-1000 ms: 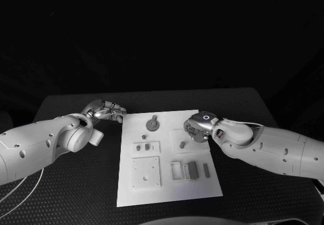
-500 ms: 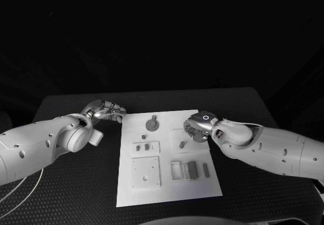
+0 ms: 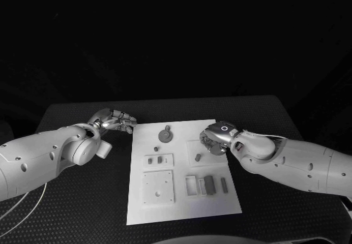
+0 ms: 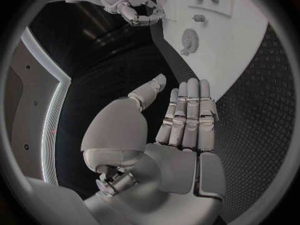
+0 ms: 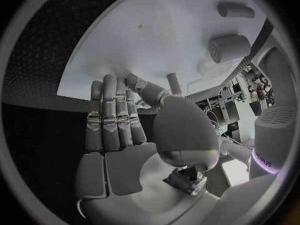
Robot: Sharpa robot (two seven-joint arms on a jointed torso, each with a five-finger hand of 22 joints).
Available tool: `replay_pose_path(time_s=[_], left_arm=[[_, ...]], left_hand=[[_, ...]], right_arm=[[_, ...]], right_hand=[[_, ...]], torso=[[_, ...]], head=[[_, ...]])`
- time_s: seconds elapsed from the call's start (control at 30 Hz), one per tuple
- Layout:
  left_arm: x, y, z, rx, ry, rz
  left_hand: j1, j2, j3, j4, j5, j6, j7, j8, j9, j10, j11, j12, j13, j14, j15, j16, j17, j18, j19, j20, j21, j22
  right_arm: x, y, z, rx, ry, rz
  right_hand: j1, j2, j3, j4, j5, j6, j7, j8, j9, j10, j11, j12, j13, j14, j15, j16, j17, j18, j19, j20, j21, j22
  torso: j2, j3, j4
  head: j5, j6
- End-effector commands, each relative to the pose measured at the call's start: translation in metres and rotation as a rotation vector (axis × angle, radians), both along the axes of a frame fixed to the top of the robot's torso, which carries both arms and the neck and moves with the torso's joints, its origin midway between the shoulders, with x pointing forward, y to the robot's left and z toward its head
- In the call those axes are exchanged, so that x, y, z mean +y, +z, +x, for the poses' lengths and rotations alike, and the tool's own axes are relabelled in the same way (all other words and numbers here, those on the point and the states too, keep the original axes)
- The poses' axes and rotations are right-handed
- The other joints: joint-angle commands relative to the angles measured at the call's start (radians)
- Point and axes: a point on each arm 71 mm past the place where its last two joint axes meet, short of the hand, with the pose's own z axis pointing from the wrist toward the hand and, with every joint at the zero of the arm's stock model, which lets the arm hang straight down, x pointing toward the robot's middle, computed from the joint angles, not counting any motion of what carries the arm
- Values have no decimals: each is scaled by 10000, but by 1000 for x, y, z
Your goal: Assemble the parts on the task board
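The white task board (image 3: 183, 203) lies mid-table with grey parts on it: a round toothed piece (image 3: 166, 134) at its far end, a small peg (image 3: 156, 148), a plate with two slots (image 3: 158, 160), a square plate (image 3: 158, 186) and two cylinders lying flat and two open trays. My right hand (image 3: 215, 140) hovers over the board's far right part, fingers straight and together (image 5: 115, 120), with nothing in it. A short peg (image 5: 174, 82) stands just beyond its thumb. My left hand (image 3: 114, 121) hangs off the board's far left corner, flat and empty (image 4: 187, 120).
Black textured table (image 3: 81, 203) surrounds the board on all sides. In the right wrist view two round grey parts (image 5: 228, 47) (image 5: 236, 10) lie on the board (image 5: 156, 30) beyond the fingers. The toothed piece (image 4: 187, 37) and my right hand (image 4: 134, 10) appear in the left wrist view.
My right hand has kept its place over the board. The left hand and the parts stay where they were.
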Motion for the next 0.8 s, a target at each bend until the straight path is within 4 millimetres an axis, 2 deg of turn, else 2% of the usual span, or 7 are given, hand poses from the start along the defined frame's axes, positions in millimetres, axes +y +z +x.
replay_pose_path(time_s=[0.03,0.63,0.8], left_arm=[[-1,1,0,-6,-33,-88],[-3,1,0,58,-35,-193],[-2,1,1,73,9,-212]], left_hand=[[42,33,11,23,2,-56,-22,51,-15,-54,-18,-7,-12,79,-2,-54,16,43,68,-29,-9,-16],[-48,4,-49,70,-5,-70,-15,53,-29,-70,-9,-6,-21,93,-5,-106,97,33,83,-32,-17,-50],[-69,-3,-67,78,-5,-75,-14,52,-33,-78,-7,-8,-25,95,-6,-122,119,32,83,-35,-19,-60]], right_arm=[[-4,-17,-7,744,-105,-579],[-4,6,3,1033,-397,157],[-4,9,5,1405,-542,475]], right_hand=[[-125,-21,18,-10,8,81,-20,77,21,105,-6,-46,-539,104,-8,42,20,56,76,-12,39,207],[-145,-37,14,-10,8,95,-28,80,49,134,-17,-60,-518,123,-19,43,46,56,102,-24,46,206],[-152,-32,15,-7,8,90,-26,76,54,132,-15,-69,-516,121,-19,39,50,56,103,-24,43,204]], torso=[[-4,0,-8],[-2,2,-1],[2,9,2]], head=[[22,6],[59,36],[81,6]])
